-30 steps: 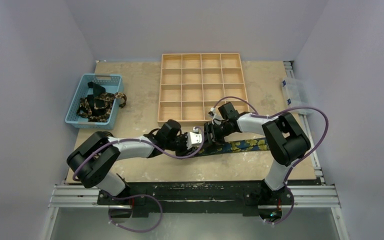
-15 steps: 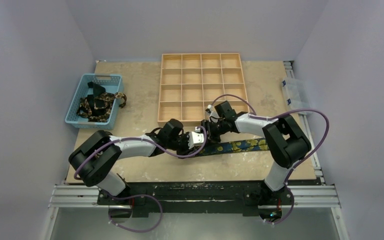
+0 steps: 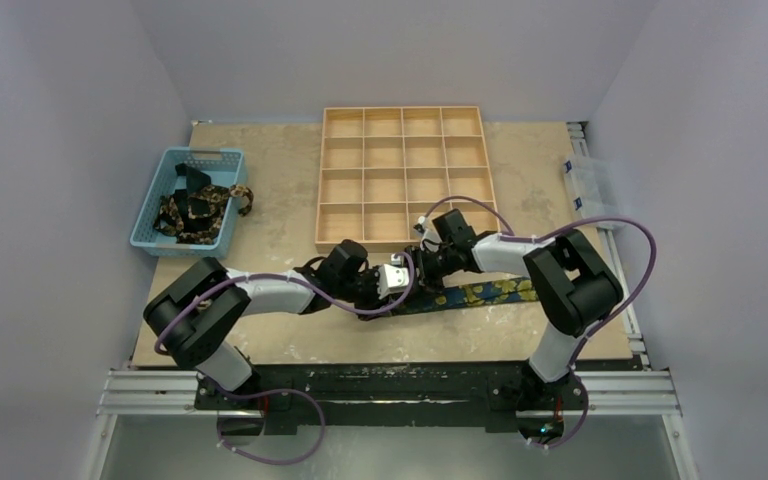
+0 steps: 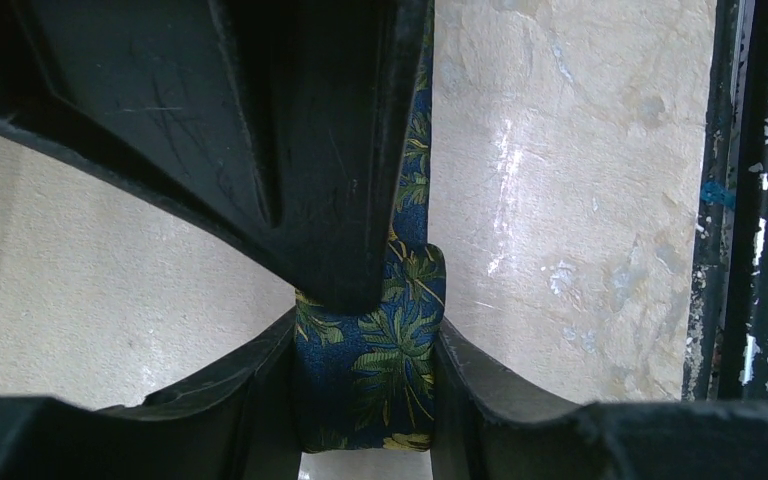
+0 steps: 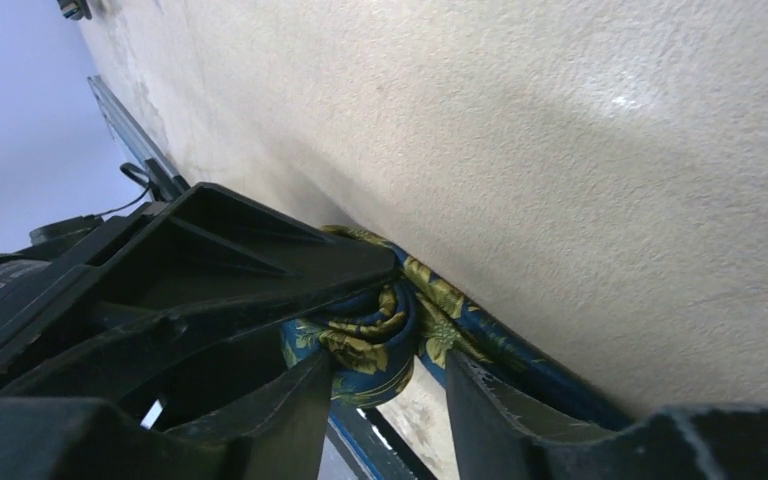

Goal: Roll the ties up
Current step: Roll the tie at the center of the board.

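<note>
Where left gripper point(image 4: 365, 400) pinches, tie point(image 4: 380, 340) half-hidden; roll visible between right gripper's fingers

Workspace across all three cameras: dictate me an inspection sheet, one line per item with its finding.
Surface: beige table, scuffed.
Job's things: tie partly rolled, tail flat rightward; more ties in blue basket.
Clutter: wooden tray, visible compartments empty; clear container at right edge.
Grippers: left gripper closing on the tie's roll, right gripper open at it.
Cables: purple cables looping along both arms.
Surroundings: plain pale walls.
</note>
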`<state>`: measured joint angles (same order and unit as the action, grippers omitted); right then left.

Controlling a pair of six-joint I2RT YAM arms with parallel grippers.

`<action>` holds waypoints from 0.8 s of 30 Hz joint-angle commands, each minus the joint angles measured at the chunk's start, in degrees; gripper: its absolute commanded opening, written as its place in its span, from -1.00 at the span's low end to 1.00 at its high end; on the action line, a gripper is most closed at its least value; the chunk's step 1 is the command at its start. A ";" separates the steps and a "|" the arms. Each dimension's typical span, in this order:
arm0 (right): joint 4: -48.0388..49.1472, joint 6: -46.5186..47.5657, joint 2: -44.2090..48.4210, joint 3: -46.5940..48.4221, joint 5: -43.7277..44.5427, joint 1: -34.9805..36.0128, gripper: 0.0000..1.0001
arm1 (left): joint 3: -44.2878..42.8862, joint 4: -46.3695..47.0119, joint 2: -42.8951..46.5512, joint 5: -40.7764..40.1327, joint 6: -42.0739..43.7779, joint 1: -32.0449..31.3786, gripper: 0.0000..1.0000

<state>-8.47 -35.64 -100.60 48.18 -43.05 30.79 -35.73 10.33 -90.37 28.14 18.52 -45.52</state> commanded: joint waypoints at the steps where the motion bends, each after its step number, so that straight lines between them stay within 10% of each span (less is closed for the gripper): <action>1: -0.75 -0.44 4.41 0.37 -1.98 0.37 -0.05 | 0.39 1.23 -1.58 0.60 -0.79 0.16 -0.24; 15: 0.56 0.88 0.62 -0.17 -2.13 0.41 -0.50 | -0.05 0.66 -1.79 -0.14 -1.48 0.17 -0.23; 19: -2.40 3.86 -0.95 -0.18 0.27 0.26 -1.00 | 1.20 3.11 -0.84 -0.44 -2.48 0.35 0.02; 24: -6.96 7.31 -3.11 0.24 5.49 0.07 -1.00 | 4.05 8.96 0.98 -0.32 -4.36 1.79 0.24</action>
<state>-9.74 -32.47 -101.30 48.23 -44.01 30.72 -34.02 15.14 -90.87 28.36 15.99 -45.15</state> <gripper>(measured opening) 0.013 0.601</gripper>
